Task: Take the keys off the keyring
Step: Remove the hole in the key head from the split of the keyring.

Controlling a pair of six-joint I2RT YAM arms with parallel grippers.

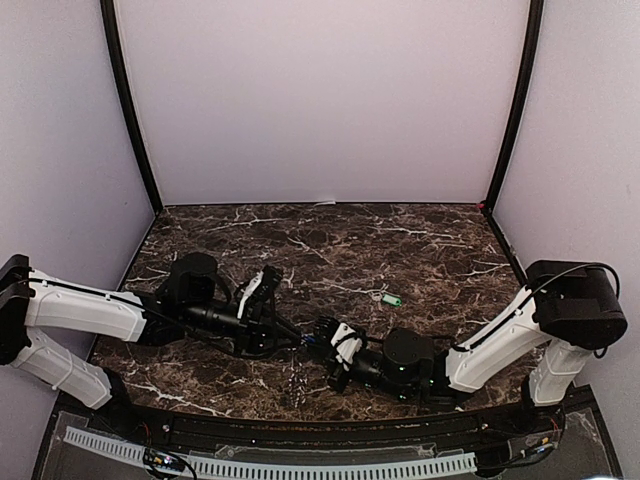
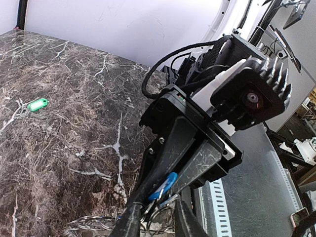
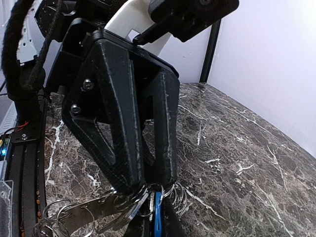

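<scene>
Both grippers meet low over the near middle of the table. My right gripper [image 1: 322, 333] [image 3: 158, 224] is shut on a blue key [image 3: 158, 217] [image 2: 167, 184], whose plastic head shows between its fingers. My left gripper [image 1: 303, 342] [image 2: 158, 219] faces it, and its fingertips [image 3: 131, 180] pinch the bunch of wire rings at that key. The keyring [image 3: 81, 217], a flat grey metal piece carrying several wire rings, hangs beside and below the grip [image 1: 297, 380]. A green key [image 1: 391, 299] [image 2: 37, 104] lies alone on the table, beyond the right arm.
The dark marble table [image 1: 400, 240] is walled in white at the back and sides. A white slotted rail [image 1: 300, 465] runs along the near edge, behind the arm bases.
</scene>
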